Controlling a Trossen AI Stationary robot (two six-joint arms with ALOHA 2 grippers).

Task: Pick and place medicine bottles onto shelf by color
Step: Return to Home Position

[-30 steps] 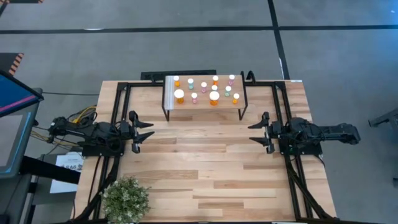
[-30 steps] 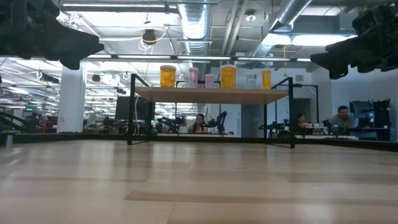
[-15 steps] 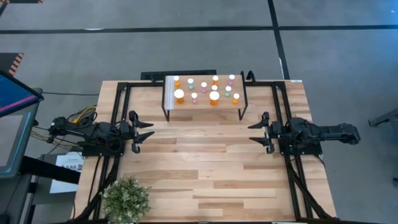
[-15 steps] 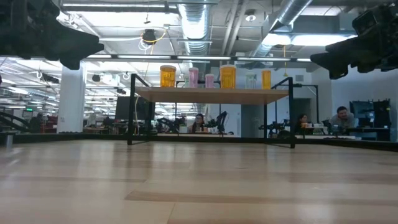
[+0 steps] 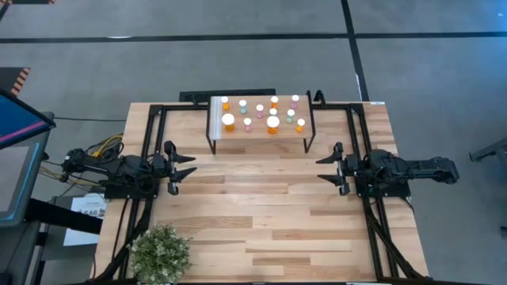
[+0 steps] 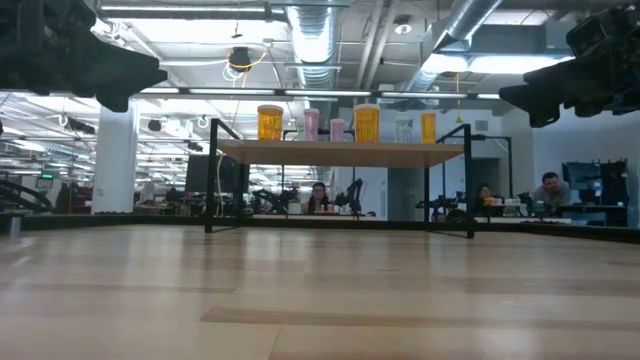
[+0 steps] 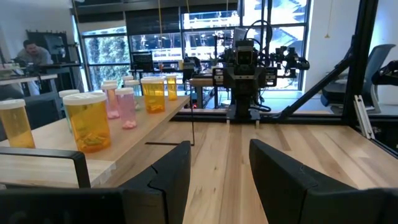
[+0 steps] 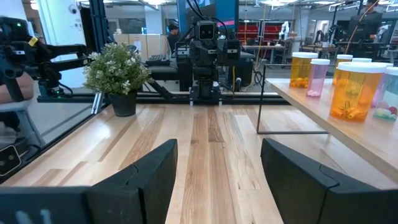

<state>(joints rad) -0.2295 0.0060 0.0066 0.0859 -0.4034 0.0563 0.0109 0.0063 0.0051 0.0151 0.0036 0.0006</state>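
We find the medicine bottles (image 5: 272, 123) all standing on the shelf (image 5: 257, 141), at the table's (image 5: 261, 214) 12 o'clock. Left gripper (image 5: 190, 166) at 9 o'clock, right gripper (image 5: 322, 169) at 3 o'clock, both spread, empty. We advise parking both arms level, clear of the shelf. Smooth wood planks; potted plant (image 5: 161, 252) at 7 o'clock; open office beyond.

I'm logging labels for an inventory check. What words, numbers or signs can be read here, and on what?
None reads clearly.
White paper sheet left of the table: dark print, too blurred to quote.
Medicine bottles on the shelf: no label visible.
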